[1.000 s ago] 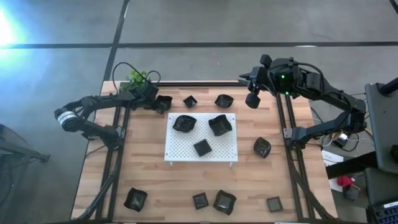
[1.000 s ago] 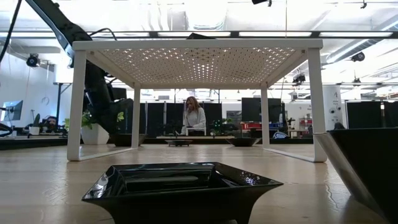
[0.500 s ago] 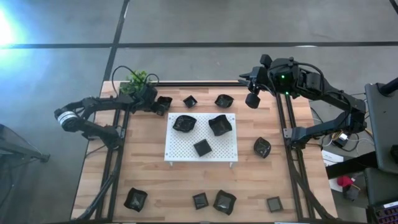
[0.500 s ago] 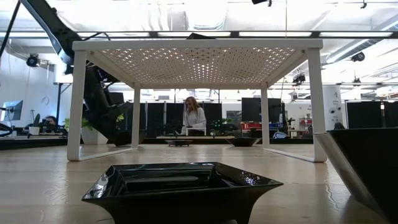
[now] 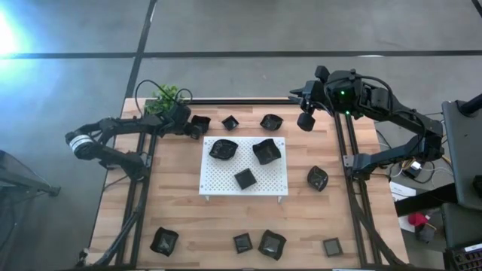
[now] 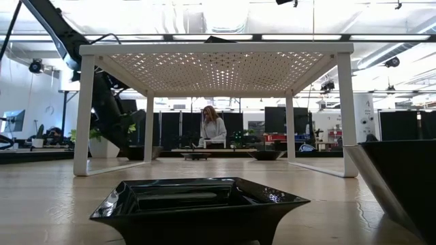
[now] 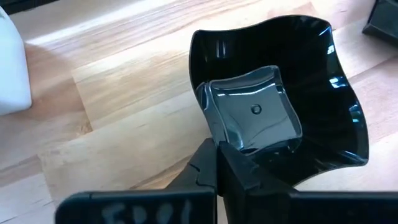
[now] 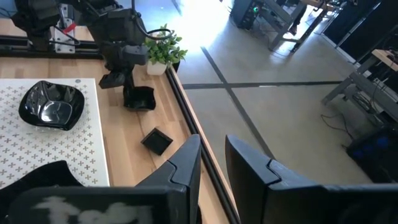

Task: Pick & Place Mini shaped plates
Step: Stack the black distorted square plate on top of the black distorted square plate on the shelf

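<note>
The mini shaped plates are small glossy black dishes. Three lie on the white perforated board; several more lie around it on the wooden table. My left gripper is at the far left, shut on a wavy-edged plate, which also shows in the high view and in the right wrist view. My right gripper hangs raised over the far right, open, with nothing between its fingers. My left gripper pinches the wavy-edged plate's rim on the side nearest the left arm, one finger inside the bowl and the other outside. The fingers slant down from the table's left. The plate sits level with its base on the table.
A small green plant stands at the far left corner, just behind the left gripper. A diamond plate and a rounded one lie along the far edge, another right of the board, several along the near edge.
My left arm has dipped a little over the wavy-edged plate at the far left, uncovering more of the plant behind it. The plate lies where it was.
</note>
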